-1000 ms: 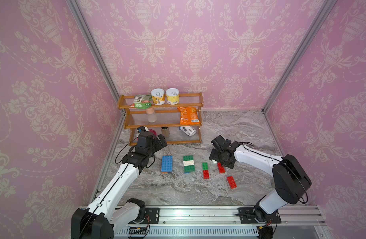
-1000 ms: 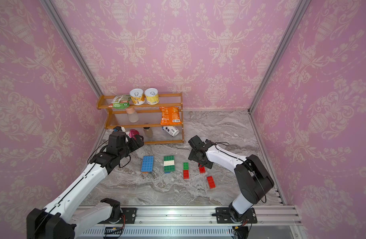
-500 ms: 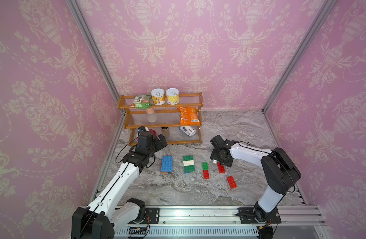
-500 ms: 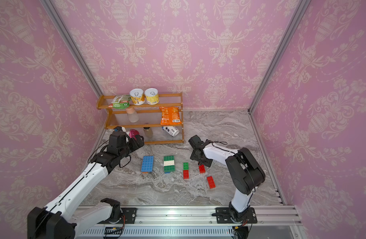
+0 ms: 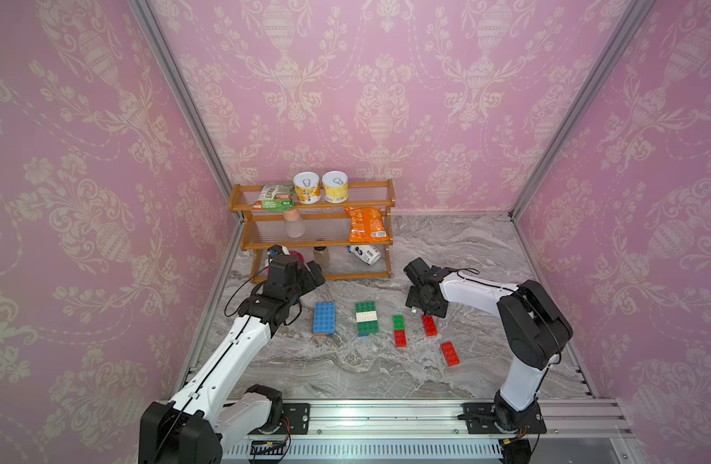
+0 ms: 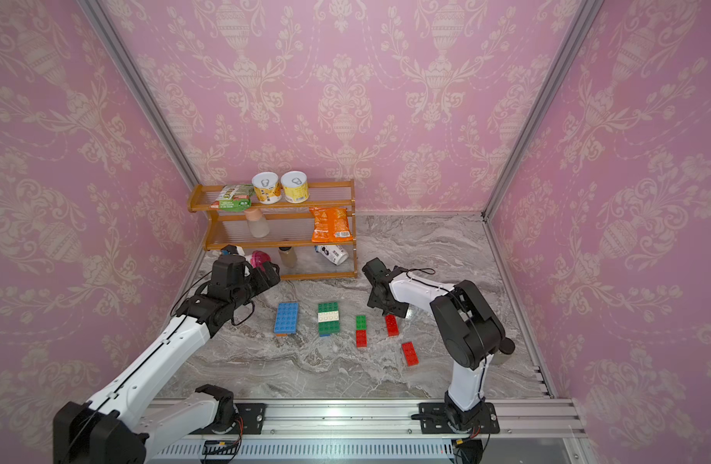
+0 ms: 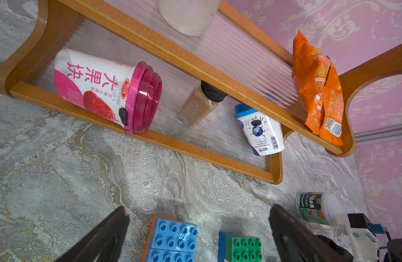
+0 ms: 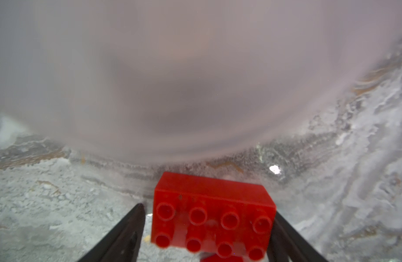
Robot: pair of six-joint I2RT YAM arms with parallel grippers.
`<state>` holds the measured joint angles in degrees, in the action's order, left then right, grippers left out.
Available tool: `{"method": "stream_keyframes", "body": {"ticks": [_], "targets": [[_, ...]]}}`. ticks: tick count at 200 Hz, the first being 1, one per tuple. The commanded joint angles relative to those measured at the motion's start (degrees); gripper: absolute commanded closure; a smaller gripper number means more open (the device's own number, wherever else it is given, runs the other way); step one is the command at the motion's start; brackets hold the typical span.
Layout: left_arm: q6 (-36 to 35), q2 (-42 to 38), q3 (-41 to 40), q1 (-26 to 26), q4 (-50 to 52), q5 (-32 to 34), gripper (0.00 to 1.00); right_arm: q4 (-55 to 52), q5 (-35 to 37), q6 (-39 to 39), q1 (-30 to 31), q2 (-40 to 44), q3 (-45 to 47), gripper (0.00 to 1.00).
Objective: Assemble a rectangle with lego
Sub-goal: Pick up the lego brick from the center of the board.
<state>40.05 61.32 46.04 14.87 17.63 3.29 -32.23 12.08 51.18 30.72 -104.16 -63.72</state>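
Lego lies in a row mid-table in both top views: a blue plate [image 5: 324,318] on an orange layer, a green-white-green stack [image 5: 366,319], a green square brick [image 5: 398,321] touching a red square one [image 5: 400,338], and two long red bricks [image 5: 429,325] [image 5: 450,353]. My right gripper [image 5: 426,311] is down at the far end of the nearer-centre red brick [image 8: 212,217]. In the right wrist view its jaws are still open, with one finger on each side of that brick. My left gripper [image 5: 311,275] hangs open by the shelf, nothing between its fingers [image 7: 197,207], short of the blue plate [image 7: 172,238].
A wooden three-tier shelf [image 5: 313,241] at the back left holds cans, an orange snack bag [image 5: 365,225], bottles and cups. A green-labelled bottle [image 7: 313,207] lies on the table near the right arm. Pink walls close in three sides; a metal rail [image 5: 386,418] runs along the front.
My right gripper's jaws have narrowed a little around the red brick, and the right arm's elbow has swung inward to the left. The brick has stayed in place. The left arm has barely moved.
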Motion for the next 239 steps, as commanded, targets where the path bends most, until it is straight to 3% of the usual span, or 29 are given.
{"method": "stream_keyframes", "body": {"ticks": [1, 47, 86, 112, 239], "targets": [[-0.5, 0.8, 0.3, 0.4, 0.2, -0.7, 0.01, -1.5, -0.5, -1.6, -0.8, -3.1, -0.1, 0.17], [-0.2, 1.6, 0.3, 0.4, 0.0, -1.5, 0.01, -3.3, 0.6, -2.4, -0.8, -2.6, -1.7, 0.23], [0.0, 1.9, 0.1, 0.4, -0.3, -2.0, 0.01, -4.0, 1.3, -2.6, -0.8, -1.5, -1.8, 0.23], [0.0, 1.9, 0.1, 0.4, -0.5, -2.3, 0.01, -4.7, 1.6, -2.7, -0.9, -1.3, -2.0, 0.17], [0.5, 1.9, -0.3, 0.4, -0.8, -3.7, 0.01, -4.4, 2.0, -2.8, -1.0, 1.5, -1.2, 0.20]]}}
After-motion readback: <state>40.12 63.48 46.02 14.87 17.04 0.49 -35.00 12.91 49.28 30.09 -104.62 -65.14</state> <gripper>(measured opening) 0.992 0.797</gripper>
